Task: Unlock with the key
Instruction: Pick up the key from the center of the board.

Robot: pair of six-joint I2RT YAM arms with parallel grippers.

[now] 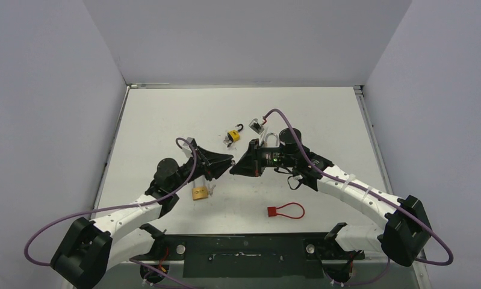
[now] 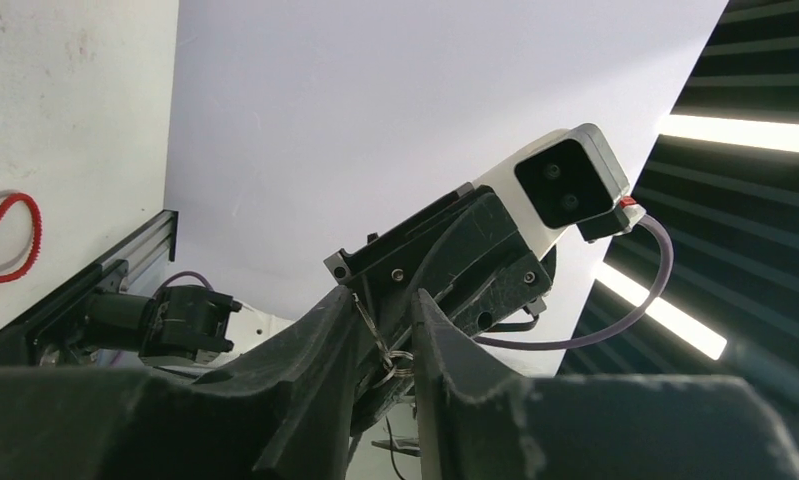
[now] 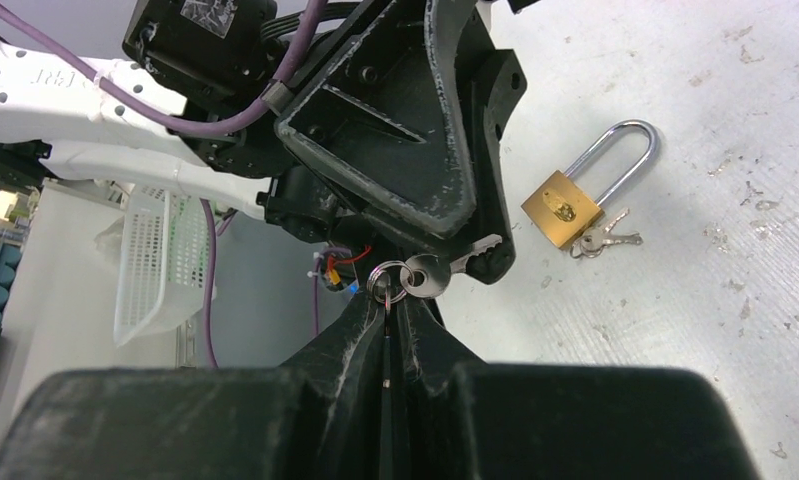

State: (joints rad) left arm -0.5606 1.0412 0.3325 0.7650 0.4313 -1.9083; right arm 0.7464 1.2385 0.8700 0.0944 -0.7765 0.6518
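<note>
Fingers (image 3: 357,338) of the right gripper (image 3: 389,302) are pressed together on a key ring (image 3: 386,281), and the ring stands out just past their tips. 1 silver key (image 3: 433,276) hangs on that ring and points away from the right fingertips. Its blade reaches the tip of the left gripper (image 2: 382,318), which meets the right one nose to nose above the table (image 1: 322,120). Left fingers (image 2: 310,365) stand narrow, with the ring showing in the gap between them (whether their pads actually press on the key cannot be told from these views).

Closest on the table is a brass padlock (image 3: 563,207) with a silver shackle, lying flat below and to one side of the left fingertips, apart from the held key. Small keys (image 3: 603,240) lie touching its lower corner. Just behind the right fingers, beside that gripper's wrist, a silver-shackled padlock (image 1: 271,139) sits partly hidden by the arm. Farther out, past both pairs of fingertips, lie a yellow padlock (image 1: 233,135) and some small keys (image 1: 257,126). On the base side of the right fingers, well apart from them, a red cable lock (image 1: 285,211) lies flat.
</note>
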